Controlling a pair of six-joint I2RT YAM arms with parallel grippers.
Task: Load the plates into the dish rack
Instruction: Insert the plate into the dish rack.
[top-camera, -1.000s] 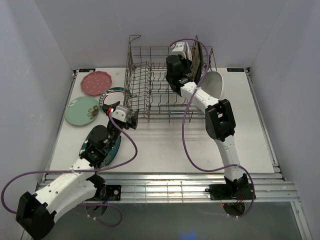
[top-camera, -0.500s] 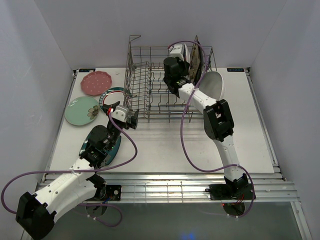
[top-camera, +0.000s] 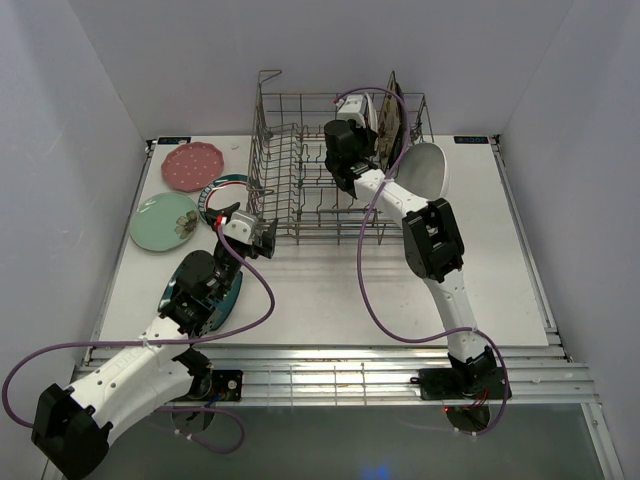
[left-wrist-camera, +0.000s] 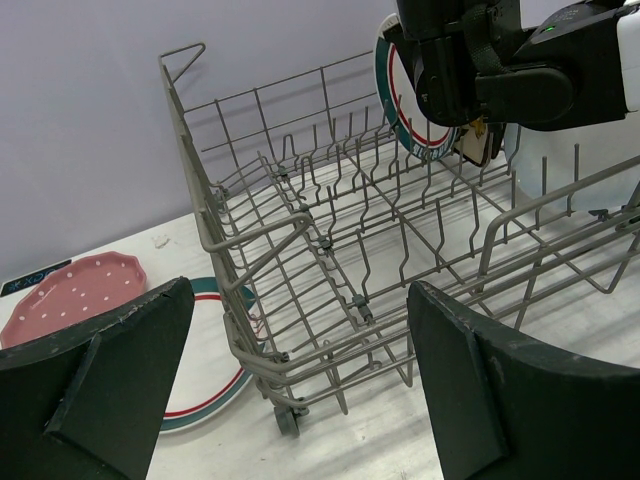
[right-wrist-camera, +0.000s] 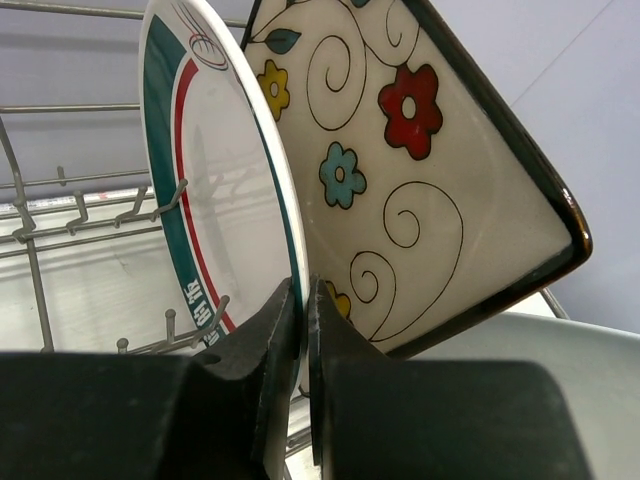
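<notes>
The grey wire dish rack (top-camera: 300, 185) stands at the back middle. My right gripper (top-camera: 350, 140) is inside it, shut on the rim of an upright teal-and-red-rimmed round plate (right-wrist-camera: 205, 190), right beside a floral square plate (right-wrist-camera: 420, 170) standing in the rack (right-wrist-camera: 60, 215). In the right wrist view the fingers (right-wrist-camera: 285, 320) pinch the rim. My left gripper (top-camera: 256, 236) is open and empty at the rack's near left corner (left-wrist-camera: 285, 400). On the table to the left lie the pink dotted plate (top-camera: 192, 165), the mint green plate (top-camera: 165, 222) and a second teal-and-red-rimmed plate (top-camera: 222, 193).
A white oval plate (top-camera: 427, 170) leans against the rack's right side. A teal round plate (top-camera: 222, 298) lies partly under my left arm. The enclosure walls stand close on the left, right and back.
My right gripper has shifted a little to the left inside the rack with the round plate in it. The left arm has not moved.
</notes>
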